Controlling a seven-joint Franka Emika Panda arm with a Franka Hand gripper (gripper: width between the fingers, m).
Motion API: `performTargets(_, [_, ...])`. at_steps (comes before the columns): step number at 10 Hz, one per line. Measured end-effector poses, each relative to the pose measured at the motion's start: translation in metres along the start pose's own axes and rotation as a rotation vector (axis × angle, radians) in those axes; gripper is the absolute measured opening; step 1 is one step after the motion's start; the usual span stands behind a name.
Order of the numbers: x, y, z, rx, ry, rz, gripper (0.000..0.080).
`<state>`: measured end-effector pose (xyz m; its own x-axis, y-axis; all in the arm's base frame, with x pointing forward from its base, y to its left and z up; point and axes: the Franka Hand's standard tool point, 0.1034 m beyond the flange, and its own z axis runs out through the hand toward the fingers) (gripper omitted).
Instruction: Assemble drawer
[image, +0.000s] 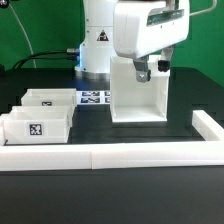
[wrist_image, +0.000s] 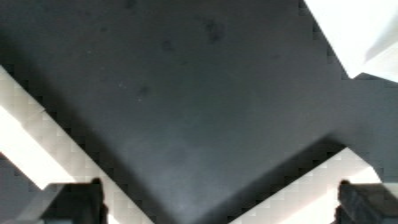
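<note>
The tall white open-fronted casing (image: 138, 95) stands upright on the black table, right of centre in the exterior view. My gripper (image: 150, 69) reaches down past its top edge, open and empty. Two small white trays with square tags lie at the exterior view's left, one nearer (image: 38, 128) and one behind it (image: 48, 100). In the wrist view my gripper (wrist_image: 217, 205) has its two dark fingertips (wrist_image: 71, 203) far apart with nothing between them. White slanted edges (wrist_image: 36, 130) frame a dark surface below; I cannot tell which part they belong to.
The marker board (image: 93, 98) lies flat between the trays and the casing. A long low white rail (image: 120, 152) runs along the front, and another (image: 208, 125) along the exterior view's right. The robot's base (image: 98, 40) stands behind.
</note>
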<state>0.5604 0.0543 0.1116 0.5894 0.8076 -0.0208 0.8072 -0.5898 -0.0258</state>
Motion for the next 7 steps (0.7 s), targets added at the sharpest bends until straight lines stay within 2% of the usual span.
performTargets(6, [-0.0005, -0.0003, 0.0000, 0.000, 0.002, 0.005, 0.0649])
performTargets(7, [-0.0071, -0.0052, 0.0009, -0.007, 0.023, 0.069, 0.0649])
